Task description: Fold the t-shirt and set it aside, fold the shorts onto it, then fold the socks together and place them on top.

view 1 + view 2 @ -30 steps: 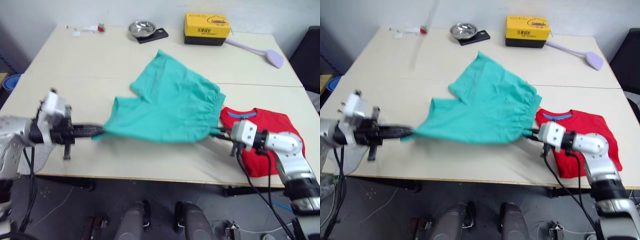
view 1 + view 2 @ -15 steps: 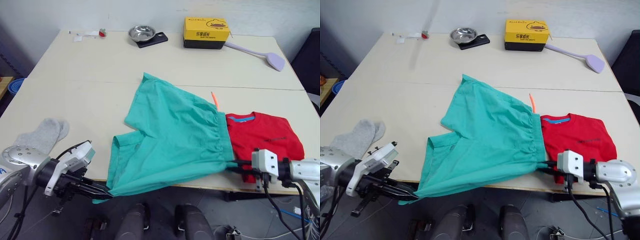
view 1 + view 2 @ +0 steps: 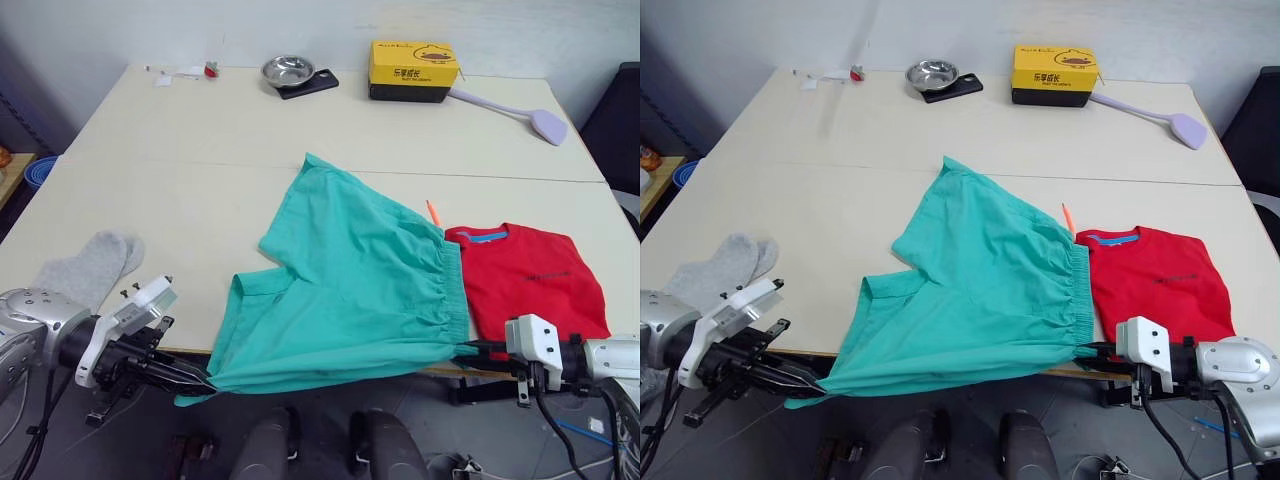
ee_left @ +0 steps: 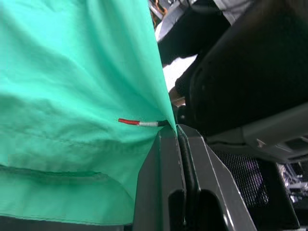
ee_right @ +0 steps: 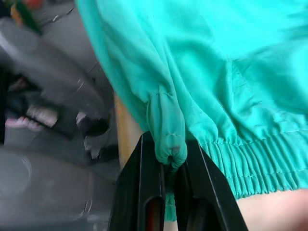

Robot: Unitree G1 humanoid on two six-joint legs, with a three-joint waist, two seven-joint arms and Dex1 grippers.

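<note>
The teal-green shorts [image 3: 350, 280] lie spread across the table's near half, their lower edge hanging past the front edge. My left gripper [image 3: 200, 382] is shut on the shorts' leg hem [image 4: 159, 126] out past the table's front edge. At the right, my right gripper [image 3: 470, 349] is shut on the shorts' waistband corner [image 5: 167, 139]. The folded red t-shirt [image 3: 530, 278] lies flat on the table right of the shorts, touching the waistband. The grey socks [image 3: 88, 268] lie at the table's near left edge. An orange drawstring tip [image 3: 432, 212] pokes out above the waistband.
At the table's far edge stand a yellow box [image 3: 413, 68], a metal bowl [image 3: 285, 70] on a dark phone, and a lilac spatula [image 3: 515, 108]. Small bits [image 3: 185, 73] lie far left. A blue bucket [image 3: 42, 170] sits left of the table.
Both grippers pulled the shorts off the t-shirt's side toward the near edge a second ago; since half a second ago the shorts shifted slightly right and flattened, both grips unchanged.
</note>
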